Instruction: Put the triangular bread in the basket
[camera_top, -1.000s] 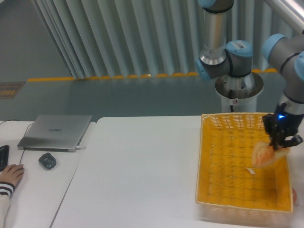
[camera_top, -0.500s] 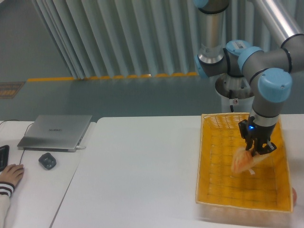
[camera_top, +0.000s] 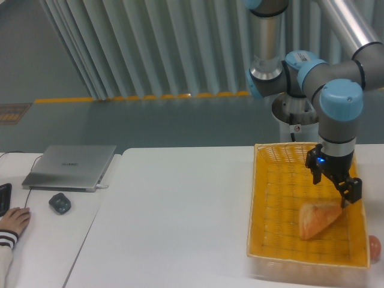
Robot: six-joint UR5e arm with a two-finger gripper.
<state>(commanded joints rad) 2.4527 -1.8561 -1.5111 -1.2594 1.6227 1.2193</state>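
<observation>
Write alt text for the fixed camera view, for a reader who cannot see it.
A golden-brown triangular bread lies inside a large yellow-orange woven wicker basket on a white table, with the robot arm's open black claw just above it. To the left sit a closed silver laptop and a small dark computer mouse.

A small mark is printed at the middle of the closed laptop (camera_top: 71, 166) lid on the counter (camera_top: 174, 210), but it is too blurred to be read. No other text, label or number can be read.
</observation>
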